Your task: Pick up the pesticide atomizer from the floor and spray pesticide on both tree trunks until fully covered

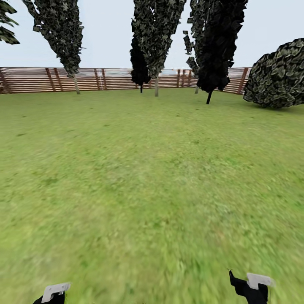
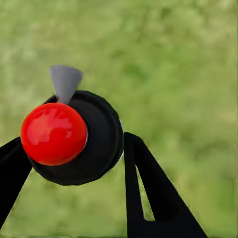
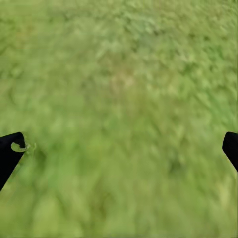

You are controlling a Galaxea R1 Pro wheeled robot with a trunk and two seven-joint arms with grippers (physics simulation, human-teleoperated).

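On the open lawn [image 1: 152,177] of the garden, the robot is facing a row of dark cone-shaped conifers [image 1: 156,29] and a rounded shrub [image 1: 276,74] in front of a brown slatted fence [image 1: 93,79]; no pale, thick trunk is appearing ahead, so the trees to be sprayed are probably lying elsewhere. In the left wrist view the left gripper [image 2: 74,163] is pinching the atomizer [image 2: 79,141], a black round bottle with a red knob and a small grey nozzle, its dark fingers pressing on either side of the body. In the right wrist view the right gripper [image 3: 119,148] is hanging spread wide over bare grass, holding nothing. Judging from this, the bottle is in hand and the robot is travelling, with spraying not yet begun. The main risk is the bottle slipping or twisting in the pinch while the base is rolling, since the round body is offering little flat surface to the fingers; a turned bottle would be aiming its nozzle away from the bark and wasting the spray. Another risk is heading for the wrong plants, as the black conifers are the nearest tree shapes ahead. The ground is flat, blotchy green grass with nothing lying on it, the fence is ringing the far edge, and a pale, hazy sky is showing above it.
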